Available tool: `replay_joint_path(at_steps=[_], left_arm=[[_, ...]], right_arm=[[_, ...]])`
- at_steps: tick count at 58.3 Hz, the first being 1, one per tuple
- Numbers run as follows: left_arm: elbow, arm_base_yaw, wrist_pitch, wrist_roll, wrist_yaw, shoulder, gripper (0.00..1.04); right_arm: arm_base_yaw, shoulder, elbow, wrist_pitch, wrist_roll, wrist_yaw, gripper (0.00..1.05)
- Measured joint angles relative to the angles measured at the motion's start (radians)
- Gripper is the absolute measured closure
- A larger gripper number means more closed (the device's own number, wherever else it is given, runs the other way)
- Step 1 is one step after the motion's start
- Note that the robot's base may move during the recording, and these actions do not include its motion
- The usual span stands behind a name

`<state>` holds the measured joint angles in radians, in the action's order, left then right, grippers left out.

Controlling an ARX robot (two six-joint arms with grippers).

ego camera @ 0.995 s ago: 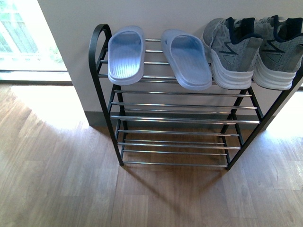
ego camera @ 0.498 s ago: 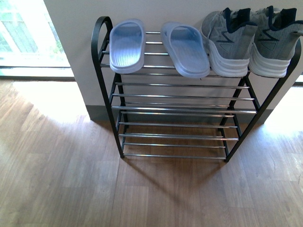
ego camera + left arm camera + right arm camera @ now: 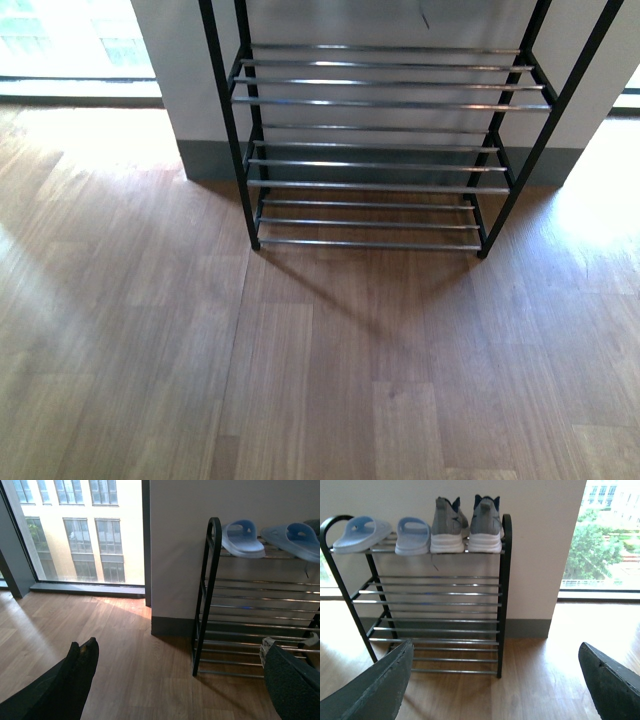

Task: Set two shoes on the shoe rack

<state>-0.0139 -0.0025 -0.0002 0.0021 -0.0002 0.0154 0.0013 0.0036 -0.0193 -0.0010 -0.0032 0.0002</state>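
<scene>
The front camera has tipped downward since a moment ago: the top tier with its footwear has slid out of that view, and only the lower three tiers of the shoe rack (image 3: 385, 150) and a wide stretch of wooden floor (image 3: 300, 380) show there now. From the right wrist view, the two shoes (image 3: 466, 526) sit side by side on the top tier at the rack's right end, heels toward us, with a pair of pale blue slippers (image 3: 385, 535) to their left on the same tier. The rack stands against a white wall (image 3: 535, 540), with windows (image 3: 75, 530) on either side. The right gripper (image 3: 495, 680) hangs with its dark fingers spread wide and nothing between them, low and well apart from the shoes, nearer than the rack. The left gripper (image 3: 185, 680) is likewise spread and empty, near the rack's left end, far from the shoes.
</scene>
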Motion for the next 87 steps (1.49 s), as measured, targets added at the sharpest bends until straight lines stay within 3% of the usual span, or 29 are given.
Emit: replay_joint_path(at_steps=[87], left_arm=[[0.000, 0.000, 0.000, 0.000, 0.000, 0.000, 0.09]], right_arm=[[0.000, 0.000, 0.000, 0.000, 0.000, 0.000, 0.09]])
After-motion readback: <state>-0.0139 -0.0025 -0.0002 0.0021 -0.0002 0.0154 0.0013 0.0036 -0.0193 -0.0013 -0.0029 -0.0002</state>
